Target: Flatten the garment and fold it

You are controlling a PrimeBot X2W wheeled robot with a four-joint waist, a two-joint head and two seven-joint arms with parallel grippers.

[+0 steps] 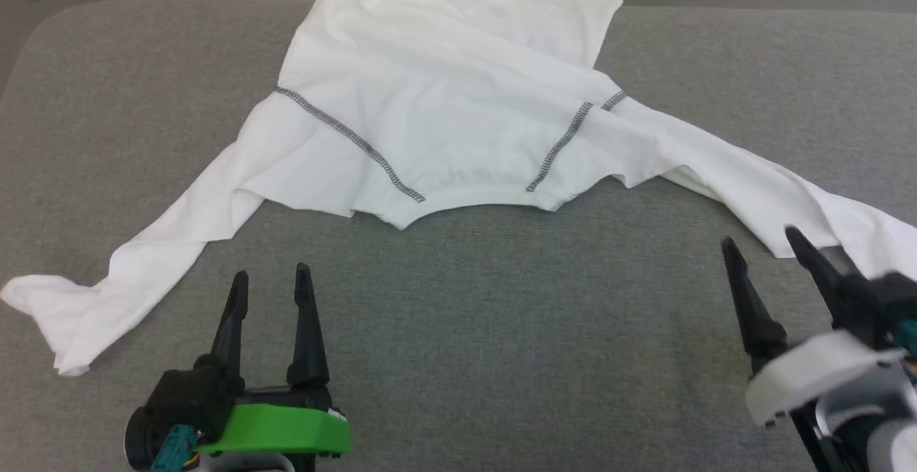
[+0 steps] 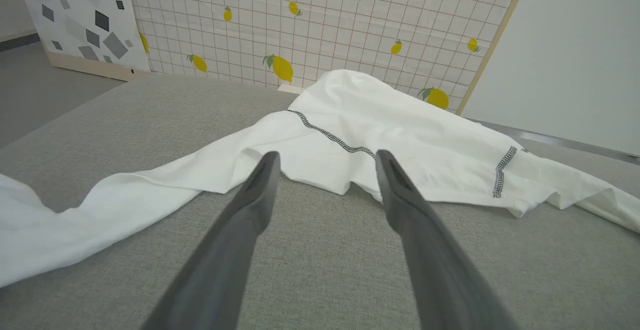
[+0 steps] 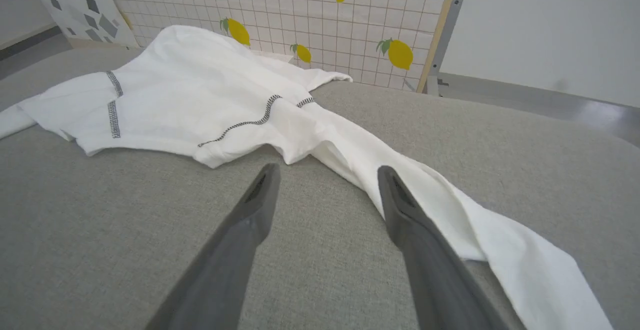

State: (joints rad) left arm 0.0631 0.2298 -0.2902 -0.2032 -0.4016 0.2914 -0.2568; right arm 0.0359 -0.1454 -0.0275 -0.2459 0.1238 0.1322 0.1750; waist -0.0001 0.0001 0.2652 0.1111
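Garment (image 1: 444, 99) lies spread on the grey fabric counter (image 1: 501, 329), body in the upper middle of the head view, neckline towards the bottom of the frame. Two dark stitched seams (image 1: 344, 132) run diagonally down to the collar. One sleeve trails to the lower left and ends crumpled near the left edge; the other runs off the right edge.

Left tool (image 1: 271, 273) sits at the lower left, fingers wide apart, empty, over bare counter below the sleeve. Right tool (image 1: 761, 237) sits at the lower right, also wide and empty. Its outer finger overlaps the sleeve edge in the picture; I cannot tell if it touches.

Left wrist view: left tool (image 2: 326, 154) points at the collar hem, tips just short of the cloth, and the body's far end looks humped. It also gives me the lemon-print grid panel (image 2: 310, 24) standing beyond the counter.

Right wrist view: right tool (image 3: 328, 167) frames bare counter, the sleeve passing behind its right-hand finger (image 3: 400, 210) towards the lower right corner.
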